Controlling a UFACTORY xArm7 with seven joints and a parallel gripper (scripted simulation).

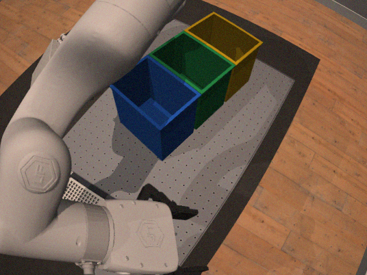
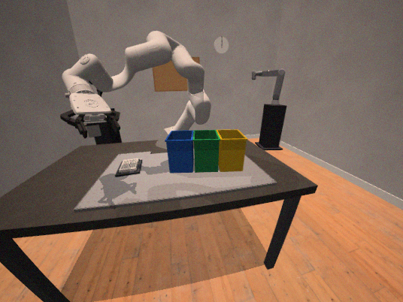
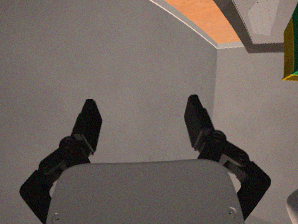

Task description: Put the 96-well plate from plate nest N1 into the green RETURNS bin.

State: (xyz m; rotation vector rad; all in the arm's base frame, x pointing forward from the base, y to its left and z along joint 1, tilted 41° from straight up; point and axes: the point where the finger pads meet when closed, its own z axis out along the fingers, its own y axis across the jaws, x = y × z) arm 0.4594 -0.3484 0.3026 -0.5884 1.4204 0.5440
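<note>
The white 96-well plate lies in its dark nest on the grey mat, left of the bins; a corner of the plate also shows in the top view, mostly hidden by the arm. The green bin stands upright between the blue and yellow bins, and shows in the top view too. My gripper is open and empty, well above the table and to the left of the plate. In the wrist view the fingers stand wide apart with nothing between them.
The blue bin and the yellow bin flank the green one, touching in a row. All three stand upright and look empty. A black pedestal with a small arm stands on the floor behind the table.
</note>
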